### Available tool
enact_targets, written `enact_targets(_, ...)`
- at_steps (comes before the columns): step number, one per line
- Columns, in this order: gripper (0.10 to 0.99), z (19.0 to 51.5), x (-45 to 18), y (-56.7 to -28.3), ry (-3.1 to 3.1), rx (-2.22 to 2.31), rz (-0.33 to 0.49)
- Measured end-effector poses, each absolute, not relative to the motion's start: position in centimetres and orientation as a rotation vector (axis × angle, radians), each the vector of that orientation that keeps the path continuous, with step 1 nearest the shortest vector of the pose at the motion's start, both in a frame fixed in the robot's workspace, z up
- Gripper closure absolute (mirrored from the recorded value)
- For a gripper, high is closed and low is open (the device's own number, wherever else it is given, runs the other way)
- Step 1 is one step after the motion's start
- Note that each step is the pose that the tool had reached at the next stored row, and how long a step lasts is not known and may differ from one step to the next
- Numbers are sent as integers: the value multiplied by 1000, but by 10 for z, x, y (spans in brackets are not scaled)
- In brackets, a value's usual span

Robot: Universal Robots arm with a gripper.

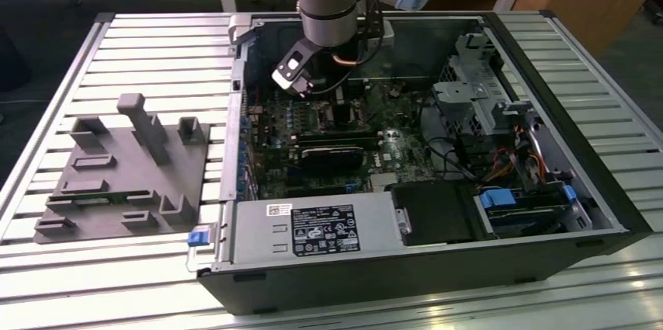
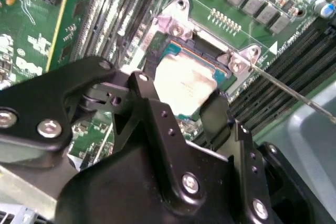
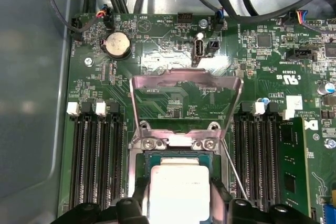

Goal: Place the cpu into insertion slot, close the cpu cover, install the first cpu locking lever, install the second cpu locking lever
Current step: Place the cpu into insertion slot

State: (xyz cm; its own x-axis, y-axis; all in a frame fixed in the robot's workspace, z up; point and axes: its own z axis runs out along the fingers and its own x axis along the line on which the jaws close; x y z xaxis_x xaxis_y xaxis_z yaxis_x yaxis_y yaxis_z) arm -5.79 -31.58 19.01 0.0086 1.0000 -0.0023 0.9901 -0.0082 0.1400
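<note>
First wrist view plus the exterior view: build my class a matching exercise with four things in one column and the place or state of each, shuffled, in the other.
Things:
1. cpu
2. cpu cover
3. round battery
4. grey fixture block

Places or states:
A. standing raised open
B. on the slatted table, outside the computer case
C. flat on the green board, apart from the socket
D. between the open gripper fingers in the insertion slot

Pairs: 1-D, 2-A, 3-C, 4-B.
</note>
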Motion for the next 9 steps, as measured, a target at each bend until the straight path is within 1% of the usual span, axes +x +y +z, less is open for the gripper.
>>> enact_targets(1,475,190,-58,-316,2138,2156,148)
enact_targets(9,475,194,-58,-316,2139,2158,150)
